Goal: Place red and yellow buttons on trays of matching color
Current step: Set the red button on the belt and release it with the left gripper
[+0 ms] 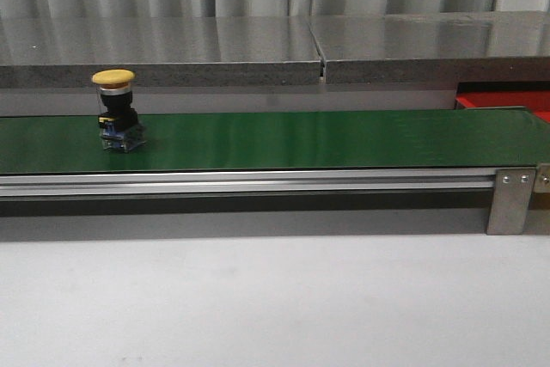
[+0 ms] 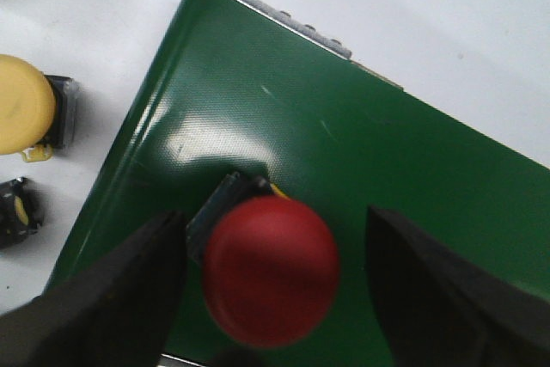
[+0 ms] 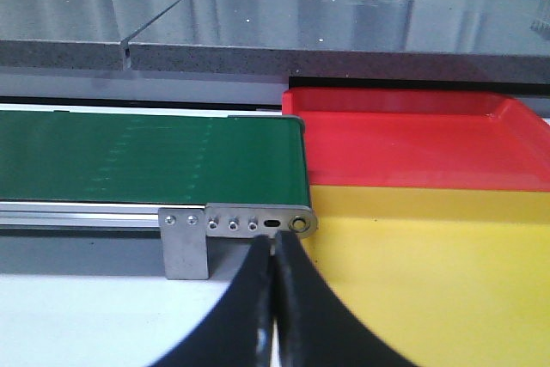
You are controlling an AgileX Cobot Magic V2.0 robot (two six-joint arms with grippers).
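The left gripper [image 2: 268, 298] stands open over the green belt [image 1: 326, 139], its two dark fingers [image 2: 112, 298] on either side of a red button [image 2: 271, 271] and apart from the cap; nothing is gripped. The right gripper [image 3: 275, 315] is closed on nothing, fingertips together, near the belt's end bracket [image 3: 232, 225]. In the front view a yellow button [image 1: 116, 109] stands upright on the belt at about 9 o'clock. In the left wrist view another yellow button [image 2: 24, 116] lies off the belt on the white table [image 2: 447, 32]. The red tray [image 3: 412, 139] and yellow tray [image 3: 430, 272] sit side by side past the belt's end, and what shows of them holds no buttons. I judge the sorting barely begun: every visible button remains to be placed
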